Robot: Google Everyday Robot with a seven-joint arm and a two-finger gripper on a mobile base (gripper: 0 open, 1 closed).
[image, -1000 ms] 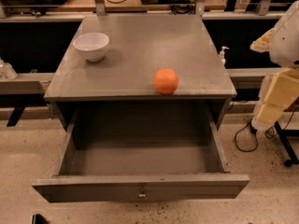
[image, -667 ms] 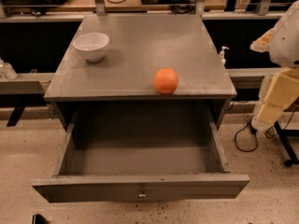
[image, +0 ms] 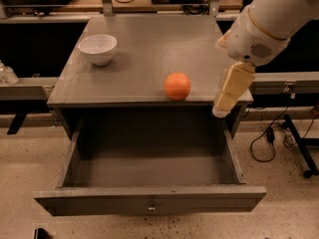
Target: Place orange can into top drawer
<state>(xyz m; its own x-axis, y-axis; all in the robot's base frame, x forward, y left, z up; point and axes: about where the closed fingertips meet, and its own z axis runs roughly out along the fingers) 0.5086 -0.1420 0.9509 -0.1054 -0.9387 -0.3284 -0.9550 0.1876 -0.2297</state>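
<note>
The reach is under way: the end effector [image: 227, 94] is hanging over the right front corner of the bench [image: 149, 39], just right of the orange [image: 177, 86], which is sitting untouched near the front edge. It is open. Next it is needing to shift left and down onto the orange. The drawer [image: 99, 201] is standing open below. A bowl [image: 98, 48] is sitting well apart at back left, blocking nothing.

White rounded arm [image: 279, 9], tan band [image: 264, 26], small grille [image: 257, 50], cream pincer [image: 223, 105] beside the cabinet [image: 149, 49] corner.
</note>
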